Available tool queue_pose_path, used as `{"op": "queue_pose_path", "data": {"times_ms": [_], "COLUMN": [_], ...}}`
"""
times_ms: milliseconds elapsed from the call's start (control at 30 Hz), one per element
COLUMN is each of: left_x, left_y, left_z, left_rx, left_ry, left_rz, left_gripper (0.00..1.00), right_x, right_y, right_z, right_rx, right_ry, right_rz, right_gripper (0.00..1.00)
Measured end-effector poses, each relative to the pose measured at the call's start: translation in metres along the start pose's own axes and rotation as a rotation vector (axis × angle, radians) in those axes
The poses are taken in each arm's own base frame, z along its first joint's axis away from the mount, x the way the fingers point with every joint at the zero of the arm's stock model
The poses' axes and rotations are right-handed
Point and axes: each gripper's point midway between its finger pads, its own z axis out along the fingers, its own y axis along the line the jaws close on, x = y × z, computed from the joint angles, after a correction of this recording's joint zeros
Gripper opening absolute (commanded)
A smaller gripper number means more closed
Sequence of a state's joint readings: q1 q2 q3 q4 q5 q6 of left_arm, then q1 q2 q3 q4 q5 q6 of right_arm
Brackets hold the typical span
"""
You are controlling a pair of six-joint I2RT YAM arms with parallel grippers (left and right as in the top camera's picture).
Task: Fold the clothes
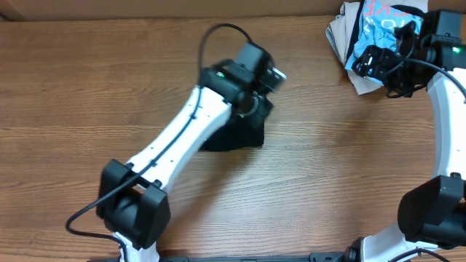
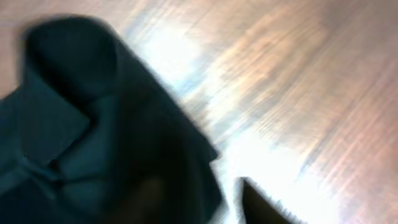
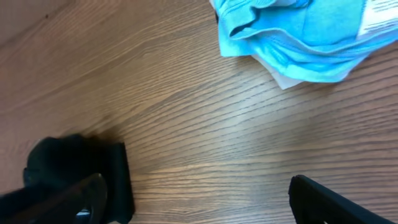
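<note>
One black fabric garment point(image 1: 239, 135) bundled at counter point(image 1: 109, 73) centre under left end effector point(image 1: 256, 108), gripper partly open, whether still opening impossible to tell; right end effector point(image 3: 196, 200) released, parked two o'clock by light-blue printed garment point(image 3: 298, 37).

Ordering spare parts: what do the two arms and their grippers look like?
The left arm and right arm have white links between bulky black joint housings. A thin black cable loops over the left wrist, and a small green light glows there. The right gripper has black fingers.
</note>
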State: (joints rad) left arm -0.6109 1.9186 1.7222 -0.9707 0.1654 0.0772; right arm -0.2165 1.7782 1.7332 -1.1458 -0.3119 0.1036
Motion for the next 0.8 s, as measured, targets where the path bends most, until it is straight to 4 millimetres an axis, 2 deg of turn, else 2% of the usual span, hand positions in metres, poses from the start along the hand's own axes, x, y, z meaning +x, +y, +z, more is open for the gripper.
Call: {"op": "queue_pose_path", "data": {"times_ms": [67,133,200,267,300,333,433,500,567,667,800], "left_x": [0.003,0.007,0.010,0.013,0.012,0.002,-0.019,-0.035,-0.041,-0.029,-0.005], "left_y": [-0.008,-0.008,0.001,0.013,0.022,0.038,0.070,0.094,0.118,0.145,0.164], "left_z": [0.011,0.021,0.025,0.021,0.015,-0.001,-0.045,-0.080,-0.109,-0.128,-0.130], "left_rx": [0.010,0.005,-0.021,-0.052,-0.069,-0.096,-0.141,-0.176,-0.217,-0.265,-0.289], "left_ry": [0.024,0.048,0.063,0.084,0.085,0.058,-0.014,-0.095,-0.154,-0.155,-0.094], "left_rz": [0.006,-0.027,-0.074,-0.132,-0.163,-0.212,-0.291,-0.339,-0.380,-0.440,-0.497], "left_gripper": [1.00,1.00,1.00,1.00,1.00,1.00,1.00,1.00,1.00,1.00,1.00], "right_x": [0.000,0.002,0.003,0.004,0.004,0.007,0.021,0.036,0.052,0.084,0.123], "right_y": [-0.001,-0.001,0.000,0.002,0.003,0.008,0.026,0.046,0.067,0.093,0.121], "right_z": [-0.001,-0.001,-0.001,0.000,0.000,0.003,0.014,0.027,0.043,0.073,0.117], "right_rx": [-0.004,-0.005,-0.011,-0.015,-0.017,-0.022,-0.039,-0.056,-0.077,-0.102,-0.135], "right_ry": [0.001,0.008,0.012,0.017,0.018,0.027,0.070,0.115,0.154,0.234,0.300], "right_rz": [0.006,0.008,0.009,0.006,0.004,-0.007,-0.050,-0.101,-0.157,-0.237,-0.337], "right_gripper": [0.99,0.99,0.99,0.99,0.99,0.99,0.99,0.99,0.99,0.99,0.98]}}
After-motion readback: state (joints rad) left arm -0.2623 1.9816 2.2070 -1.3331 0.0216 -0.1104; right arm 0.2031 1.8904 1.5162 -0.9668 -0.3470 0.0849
